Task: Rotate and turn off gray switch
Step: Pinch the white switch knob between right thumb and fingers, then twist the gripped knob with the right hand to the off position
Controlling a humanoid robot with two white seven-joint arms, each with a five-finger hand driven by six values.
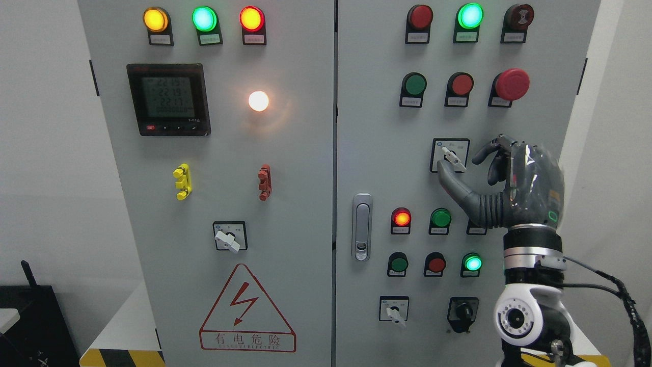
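Note:
A gray rotary switch (452, 156) with a white handle sits on the right cabinet door, its handle pointing down to the right. My right hand (460, 169) is raised in front of it. The thumb (448, 181) reaches up just below the handle, and the curled fingers (486, 153) hang just to its right. The hand is curled beside the handle and I see no firm grip on it. My left arm is out of view.
Similar gray switches sit on the left door (227, 238) and low on the right door (395, 311), next to a black switch (462, 312). Lit and unlit buttons surround the hand, with a red mushroom button (511, 84) above it. A door latch (361, 227) is to the left.

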